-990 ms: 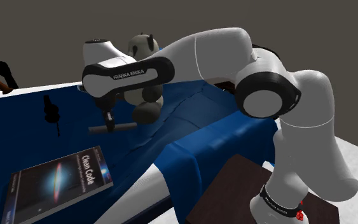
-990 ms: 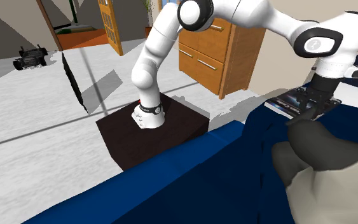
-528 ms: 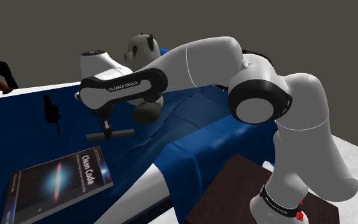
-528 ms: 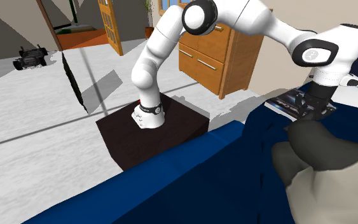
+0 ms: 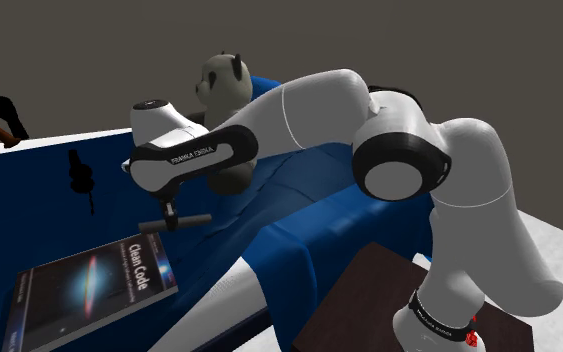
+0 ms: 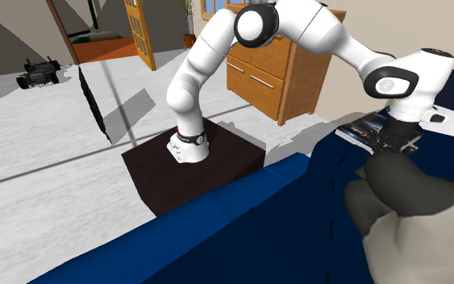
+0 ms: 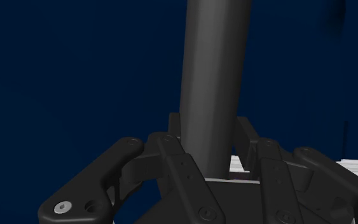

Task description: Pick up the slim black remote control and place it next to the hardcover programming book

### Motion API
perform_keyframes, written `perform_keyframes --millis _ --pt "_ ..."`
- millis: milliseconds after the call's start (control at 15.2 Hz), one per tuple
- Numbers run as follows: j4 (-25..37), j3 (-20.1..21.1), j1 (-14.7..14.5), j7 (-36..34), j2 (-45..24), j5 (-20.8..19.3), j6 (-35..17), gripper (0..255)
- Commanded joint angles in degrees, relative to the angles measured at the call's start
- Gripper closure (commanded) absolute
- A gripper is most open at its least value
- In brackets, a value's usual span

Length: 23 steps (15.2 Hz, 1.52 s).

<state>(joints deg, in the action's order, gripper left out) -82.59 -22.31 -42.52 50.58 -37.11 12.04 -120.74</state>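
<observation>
A panda plush [image 5: 221, 78] sits on the far part of a rumpled blue cover [image 5: 299, 215]. In the second exterior view it appears grey and white in the foreground. A small black object [image 5: 81, 178] lies on the cover, well apart from it. On the pale floor [image 6: 47, 153] stand a wooden chest of drawers [image 6: 269, 77], an orange-brown door [image 6: 144, 32] and a small black toy vehicle [image 6: 39, 73].

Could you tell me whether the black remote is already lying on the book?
No, the gripper clasps the remote over the blue cover, clear of the book.
</observation>
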Motion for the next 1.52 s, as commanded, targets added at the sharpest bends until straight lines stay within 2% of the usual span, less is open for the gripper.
perform_keyframes --millis 0,528,594,924,1188,1452 --pt "-0.79 0.11 0.02 0.14 -0.33 0.18 -1.13 255" --pt "-0.79 0.09 0.00 0.15 -0.34 0.20 -1.13 255" --pt "-0.38 0.11 0.07 0.13 -0.52 0.22 -0.90 0" --pt "-0.79 0.09 0.00 0.15 -0.34 0.20 -1.13 0" --pt "1.36 -0.72 -0.61 -0.58 2.96 -1.05 4.17 0" --pt "1.36 -0.72 -0.61 -0.58 2.96 -1.05 4.17 0"
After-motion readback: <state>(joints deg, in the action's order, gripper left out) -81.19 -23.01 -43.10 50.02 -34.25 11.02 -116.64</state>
